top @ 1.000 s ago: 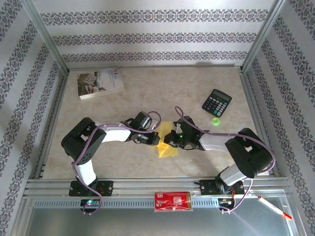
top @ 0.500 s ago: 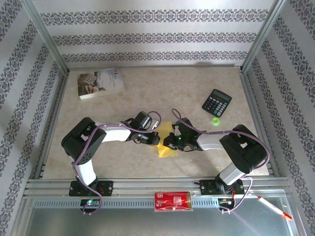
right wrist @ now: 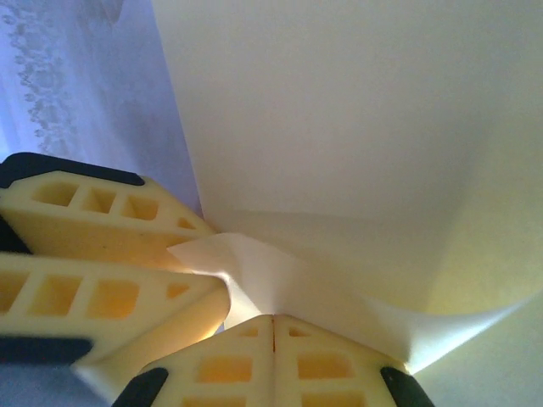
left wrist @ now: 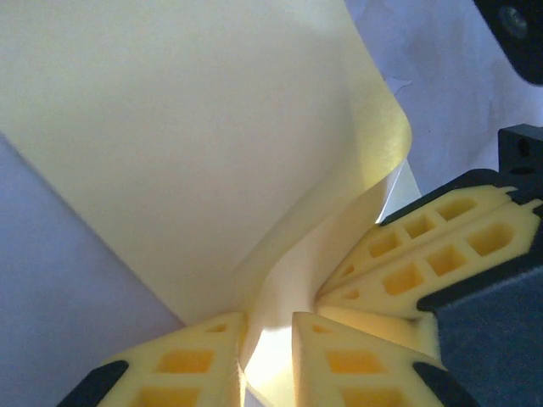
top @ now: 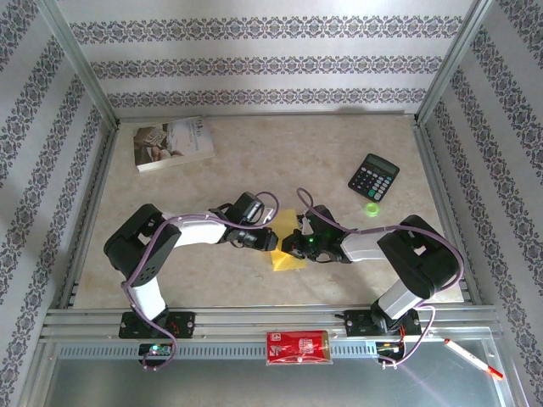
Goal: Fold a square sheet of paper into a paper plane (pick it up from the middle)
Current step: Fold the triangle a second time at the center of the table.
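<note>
Mid-desk (top: pixel 254 161), the left hand (top: pixel 273 242) at 9 o'clock is opening and the right hand (top: pixel 288 246) at 3 o'clock pinches the paper (top: pixel 289 261), fingertips nearly touching.

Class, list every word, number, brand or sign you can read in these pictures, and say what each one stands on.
No text here can be read as words or numbers.
On the book: cover print, too small to read.
On the calculator: key markings, too small to read.
On the red packet: pale print, blurred.
On the square sheet of paper: plain yellow, no print seen.
</note>
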Action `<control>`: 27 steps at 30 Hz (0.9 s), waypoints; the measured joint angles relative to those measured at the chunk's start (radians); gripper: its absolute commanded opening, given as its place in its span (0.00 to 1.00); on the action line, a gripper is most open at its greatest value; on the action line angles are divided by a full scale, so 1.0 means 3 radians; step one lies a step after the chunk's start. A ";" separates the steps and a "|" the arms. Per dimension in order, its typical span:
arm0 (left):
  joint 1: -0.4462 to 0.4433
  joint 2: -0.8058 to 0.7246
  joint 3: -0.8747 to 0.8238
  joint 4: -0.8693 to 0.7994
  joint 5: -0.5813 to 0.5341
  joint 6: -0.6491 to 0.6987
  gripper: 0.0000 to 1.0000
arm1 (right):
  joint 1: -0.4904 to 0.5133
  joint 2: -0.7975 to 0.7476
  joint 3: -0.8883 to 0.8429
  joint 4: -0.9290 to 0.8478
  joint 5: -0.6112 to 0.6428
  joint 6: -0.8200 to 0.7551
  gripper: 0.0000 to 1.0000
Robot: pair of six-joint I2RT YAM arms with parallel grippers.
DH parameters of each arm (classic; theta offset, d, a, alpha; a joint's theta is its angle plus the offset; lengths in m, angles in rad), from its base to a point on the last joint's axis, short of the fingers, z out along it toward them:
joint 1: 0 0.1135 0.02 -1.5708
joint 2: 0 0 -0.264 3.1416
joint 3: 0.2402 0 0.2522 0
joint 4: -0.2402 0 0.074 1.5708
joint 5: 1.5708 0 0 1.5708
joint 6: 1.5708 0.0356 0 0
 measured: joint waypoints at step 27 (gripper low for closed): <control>-0.0380 -0.0361 -0.0512 0.0205 0.0134 -0.0669 0.00 | 0.0111 0.0142 -0.0052 0.0486 0.0158 0.0427 0.04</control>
